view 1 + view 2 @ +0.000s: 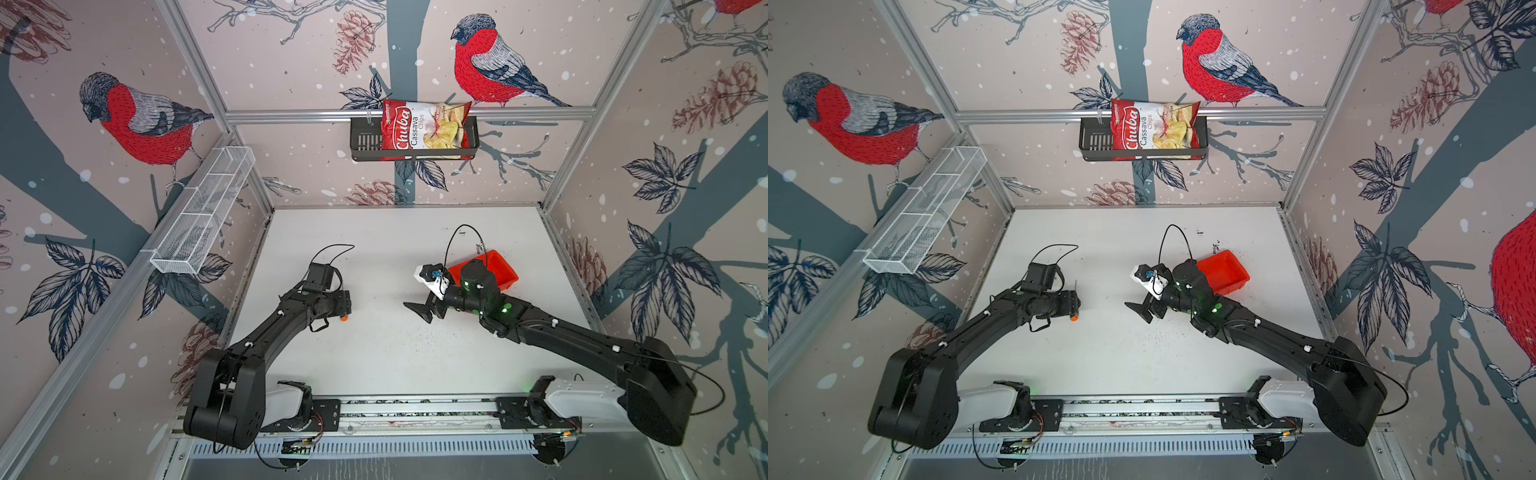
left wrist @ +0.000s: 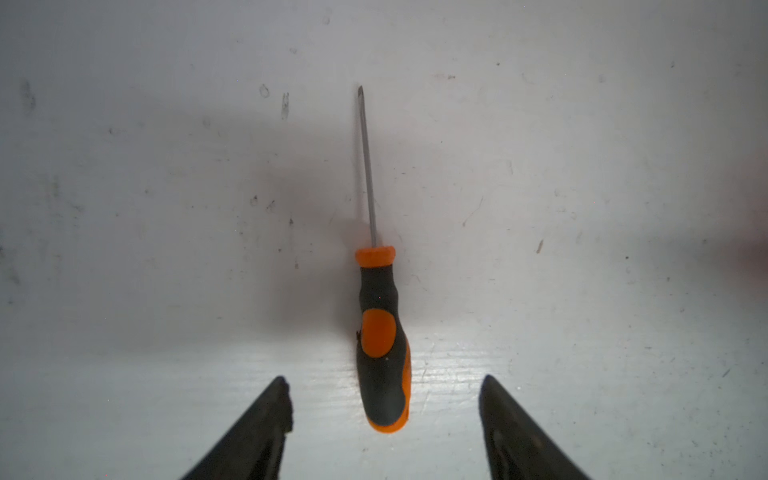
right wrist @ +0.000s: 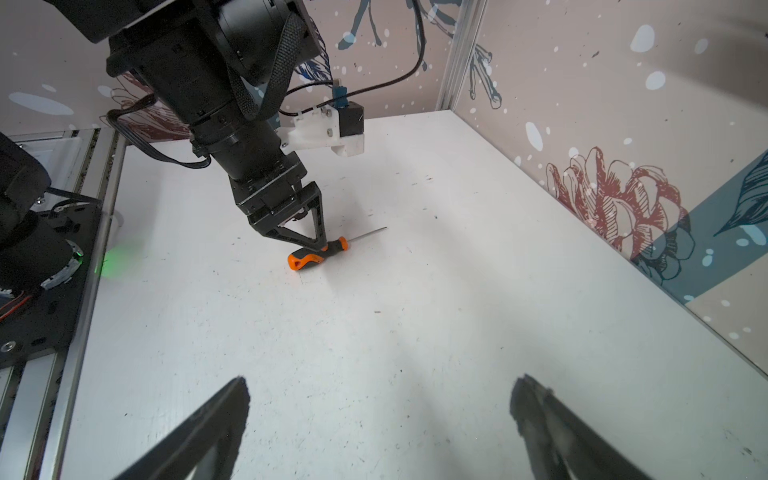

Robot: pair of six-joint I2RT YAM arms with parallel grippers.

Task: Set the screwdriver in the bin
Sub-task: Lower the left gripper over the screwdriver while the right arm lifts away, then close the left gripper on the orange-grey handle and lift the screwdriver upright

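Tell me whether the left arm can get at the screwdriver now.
Probably yes: the left end effector is open and straddles the handle of the screwdriver, which lies flat on the table with nothing between.

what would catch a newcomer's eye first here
The red bullfinch wallpaper on the walls dominates, with a red Chuba chips bag in the black basket on the back wall. On the white table, the orange-and-black screwdriver lies between the open jaws of the left tool, and the red-orange bin sits to the right.
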